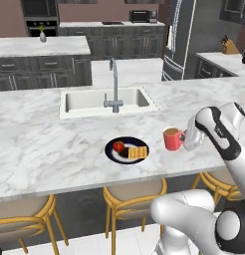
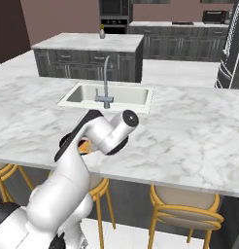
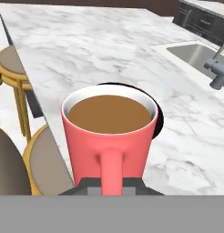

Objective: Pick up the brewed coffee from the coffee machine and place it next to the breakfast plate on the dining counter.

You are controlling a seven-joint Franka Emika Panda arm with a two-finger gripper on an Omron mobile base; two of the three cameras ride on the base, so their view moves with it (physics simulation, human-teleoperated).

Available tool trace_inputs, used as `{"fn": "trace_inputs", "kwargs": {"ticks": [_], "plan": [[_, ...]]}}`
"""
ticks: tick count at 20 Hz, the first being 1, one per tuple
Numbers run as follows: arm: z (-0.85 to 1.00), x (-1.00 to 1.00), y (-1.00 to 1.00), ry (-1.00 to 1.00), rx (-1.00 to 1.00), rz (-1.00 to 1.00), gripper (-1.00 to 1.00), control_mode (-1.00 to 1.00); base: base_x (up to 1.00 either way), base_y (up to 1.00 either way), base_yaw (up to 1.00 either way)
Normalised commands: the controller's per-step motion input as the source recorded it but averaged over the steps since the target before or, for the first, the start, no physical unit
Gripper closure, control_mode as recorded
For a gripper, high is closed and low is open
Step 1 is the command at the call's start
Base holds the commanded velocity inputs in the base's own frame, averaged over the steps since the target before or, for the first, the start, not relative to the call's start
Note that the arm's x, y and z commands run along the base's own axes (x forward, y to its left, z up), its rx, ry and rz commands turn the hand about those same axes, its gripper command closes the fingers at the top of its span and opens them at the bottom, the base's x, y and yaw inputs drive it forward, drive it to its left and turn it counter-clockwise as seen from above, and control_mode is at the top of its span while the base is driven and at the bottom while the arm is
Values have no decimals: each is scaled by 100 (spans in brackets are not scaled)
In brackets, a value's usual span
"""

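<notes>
Brimming red mug (brown coffee, side handle).

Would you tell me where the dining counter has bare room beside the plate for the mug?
Bare marble lies right of the breakfast plate, under the red mug held by the gripper, and left of the plate. Behind it, the sink and faucet crowd things.

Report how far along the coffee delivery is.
Done: the red mug is off the machine and at the dining counter. In hand: the gripper is shut on its handle, beside the black plate; whether the mug touches the counter is unclear. Left: set down if needed, release, withdraw.
</notes>
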Motion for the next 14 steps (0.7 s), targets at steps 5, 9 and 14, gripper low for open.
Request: {"fn": "trace_inputs", "kwargs": {"ticks": [5, 9, 14], "plan": [[-17, 55, -2, 0, 4, 0, 100, -100, 0, 0, 0], [-22, 49, 0, 0, 1, 0, 100, -100, 0, 0, 0], [-36, 40, -5, 0, 0, 0, 100, -100, 0, 0, 0]]}}
